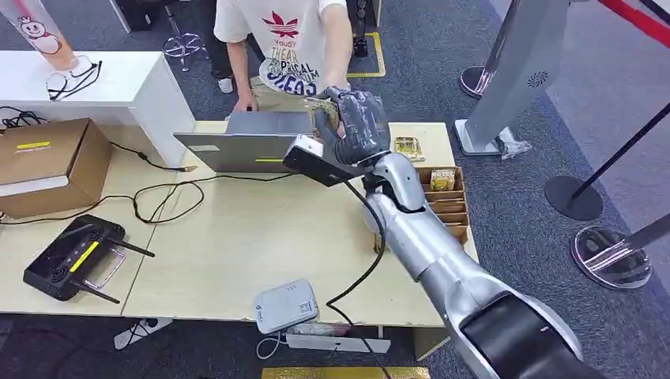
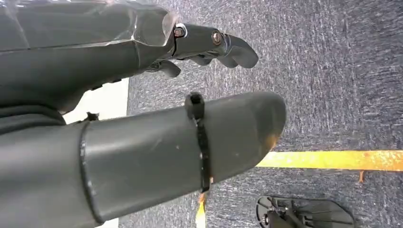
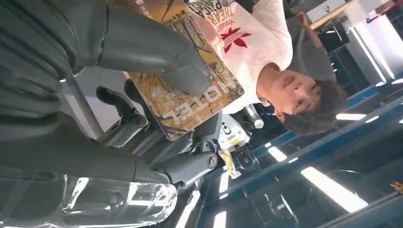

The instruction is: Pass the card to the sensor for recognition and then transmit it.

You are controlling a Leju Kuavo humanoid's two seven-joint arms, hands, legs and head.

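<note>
My right hand (image 1: 357,125) pinches the card (image 3: 190,90), thumb pressed on its face, raised over the far edge of the surface (image 1: 261,237) toward a person (image 1: 288,47). The card is thin, flat, glossy, so it could slip from my smooth grey thumb. My left hand (image 2: 142,95) hangs empty, fingers loosely apart.
</note>
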